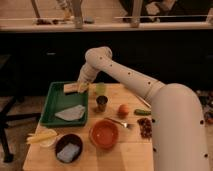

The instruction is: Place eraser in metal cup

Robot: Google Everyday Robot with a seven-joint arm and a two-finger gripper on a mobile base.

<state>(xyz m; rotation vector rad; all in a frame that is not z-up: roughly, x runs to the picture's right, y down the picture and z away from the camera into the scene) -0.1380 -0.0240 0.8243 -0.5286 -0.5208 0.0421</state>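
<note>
My gripper [80, 88] is at the far right edge of the green tray [49, 106], at the end of the white arm that comes in from the right. It is shut on the tan eraser [70, 88], which sticks out to the left over the tray. The small dark metal cup [101, 103] stands upright on the wooden table, to the right of the gripper and a little nearer the camera, apart from it. Whether the eraser touches the tray floor cannot be told.
A pale yellow-green cup [100, 89] stands just behind the metal cup. A grey cloth [70, 113] lies in the tray. An orange bowl [104, 134], an orange fruit [123, 110], grapes [145, 126], a dark bowl with a blue sponge [68, 148] and a banana [42, 136] are on the table.
</note>
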